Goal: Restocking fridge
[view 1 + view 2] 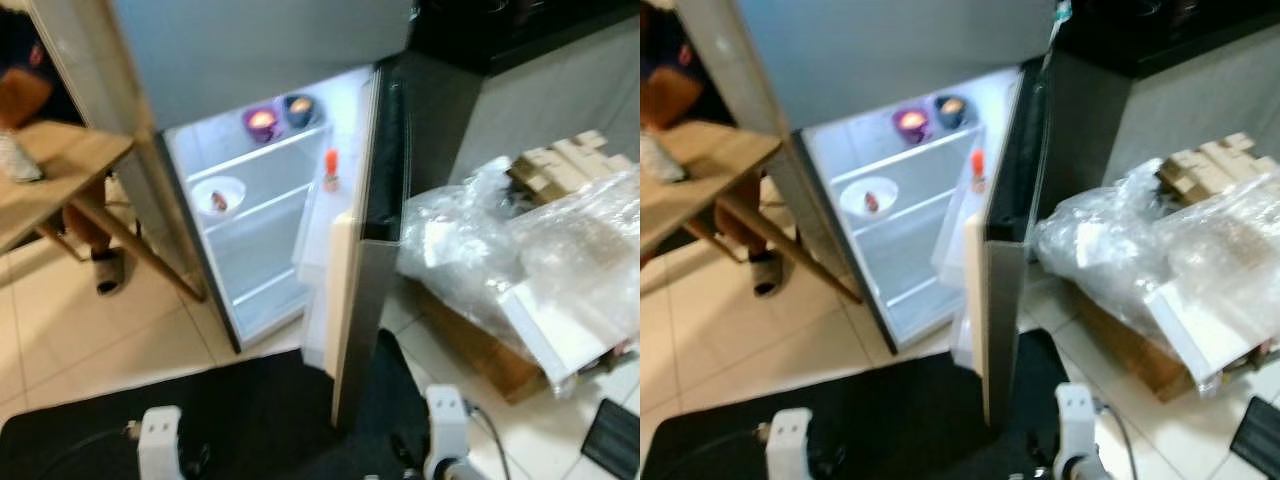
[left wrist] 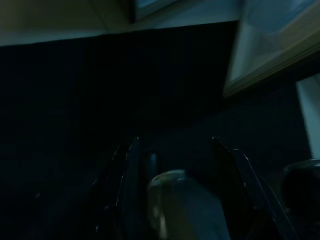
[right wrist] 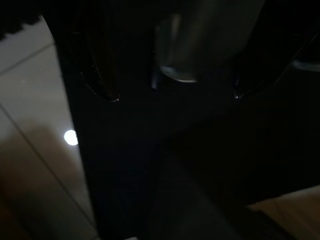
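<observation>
White-lit fridge (image 1: 262, 255) stands open ahead of both grippers, left (image 2: 175, 165) and right (image 3: 175, 95), spread and empty; fetch stock first.

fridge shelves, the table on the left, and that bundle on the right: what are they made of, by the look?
Fridge shelves: clear glass or plastic, see-through with pale edges. Table: wood, light matte brown, grain too blurred to confirm. Bundle: thin clear plastic wrap, crinkled and glossy, over what looks like cardboard.

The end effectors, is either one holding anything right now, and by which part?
Nothing is held. The left end effector and the right end effector both hang low with fingers apart and nothing between them, short of the open fridge.
</observation>
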